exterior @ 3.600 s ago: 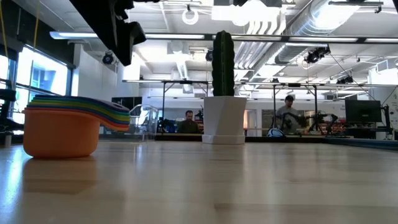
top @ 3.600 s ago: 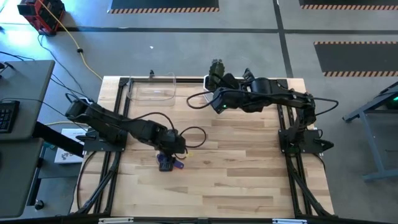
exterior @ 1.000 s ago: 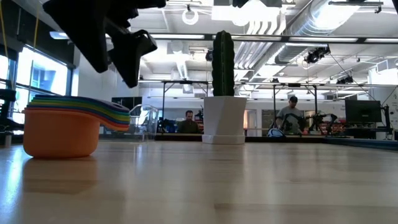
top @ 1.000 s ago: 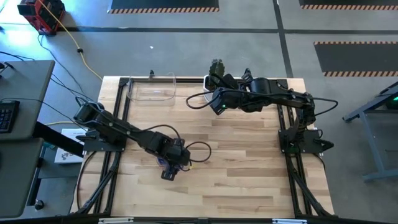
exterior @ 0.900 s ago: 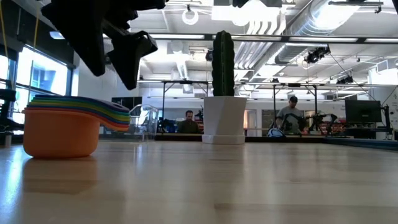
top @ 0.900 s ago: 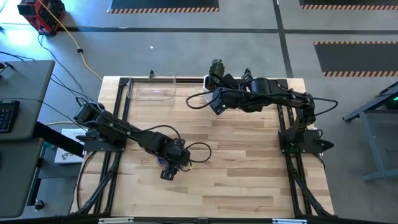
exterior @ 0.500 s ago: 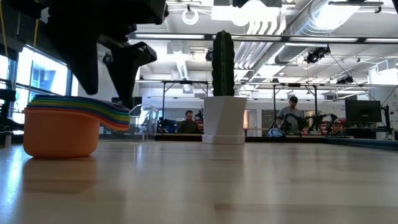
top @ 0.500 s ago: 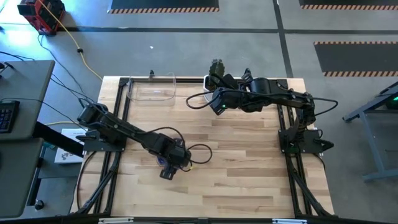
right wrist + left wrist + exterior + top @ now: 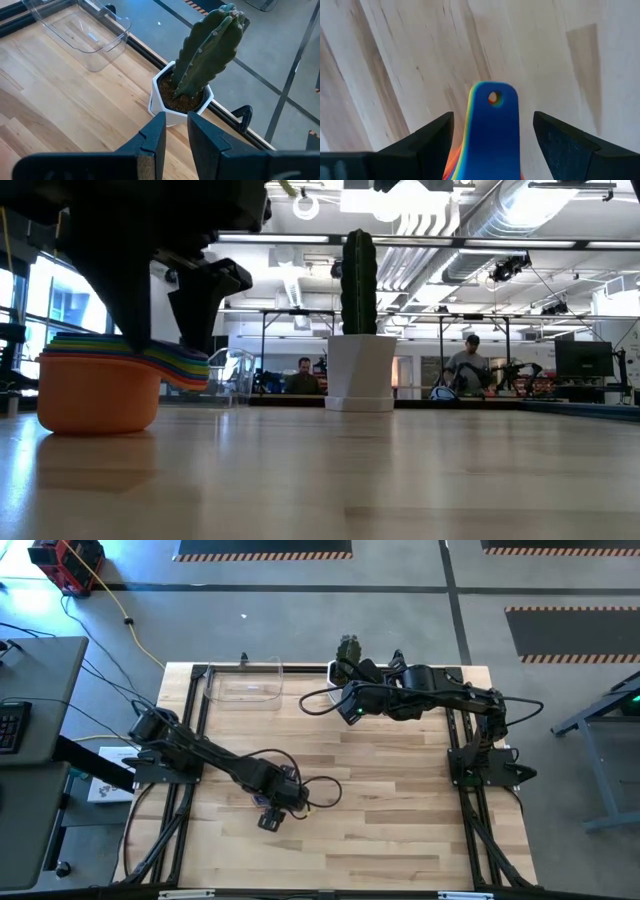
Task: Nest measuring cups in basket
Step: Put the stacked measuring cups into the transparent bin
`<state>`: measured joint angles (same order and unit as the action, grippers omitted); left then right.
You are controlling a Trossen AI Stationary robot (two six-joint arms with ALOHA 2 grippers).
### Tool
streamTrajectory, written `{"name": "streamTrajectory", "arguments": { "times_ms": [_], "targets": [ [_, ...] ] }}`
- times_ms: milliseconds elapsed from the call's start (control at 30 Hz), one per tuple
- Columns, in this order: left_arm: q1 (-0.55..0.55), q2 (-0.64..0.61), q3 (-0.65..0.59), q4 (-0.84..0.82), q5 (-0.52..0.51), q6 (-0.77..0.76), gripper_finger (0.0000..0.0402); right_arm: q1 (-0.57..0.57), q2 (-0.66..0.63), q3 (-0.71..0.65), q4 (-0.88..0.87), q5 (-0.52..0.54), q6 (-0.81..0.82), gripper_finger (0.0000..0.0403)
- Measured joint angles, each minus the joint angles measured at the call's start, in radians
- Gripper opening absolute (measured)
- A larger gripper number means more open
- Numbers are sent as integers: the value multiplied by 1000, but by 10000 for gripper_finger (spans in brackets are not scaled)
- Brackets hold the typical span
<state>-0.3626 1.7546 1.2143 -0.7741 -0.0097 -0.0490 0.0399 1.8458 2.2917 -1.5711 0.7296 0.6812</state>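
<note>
The left gripper [image 9: 492, 142] is set open astride the handles of the nested measuring cups [image 9: 115, 378] near the tabletop's [image 9: 400, 800] front-left; closing is judged next, then carriage to the basket [image 9: 245, 683] at the back-left corner, while the right gripper [image 9: 173, 131], nearly closed and empty, waits by the back edge.

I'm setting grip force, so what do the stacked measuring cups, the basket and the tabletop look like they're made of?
Measuring cups: likely plastic, opaque, saturated colours with a smooth, slightly glossy handle.
Basket: clear plastic, the table showing through its thin shiny walls.
Tabletop: wood, pale jointed strips with visible grain, satin sheen.
</note>
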Motion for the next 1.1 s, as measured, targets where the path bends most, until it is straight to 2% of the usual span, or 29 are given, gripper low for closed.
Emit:
{"name": "streamTrajectory", "arguments": {
  "times_ms": [700,1100],
  "targets": [
    [0,40,-1,12,-1,-17,261,0,0,0,0,0,0,73],
    [1,47,-1,19,-28,-17,221,0,0,0,0,0,0,73]
  ]
}}
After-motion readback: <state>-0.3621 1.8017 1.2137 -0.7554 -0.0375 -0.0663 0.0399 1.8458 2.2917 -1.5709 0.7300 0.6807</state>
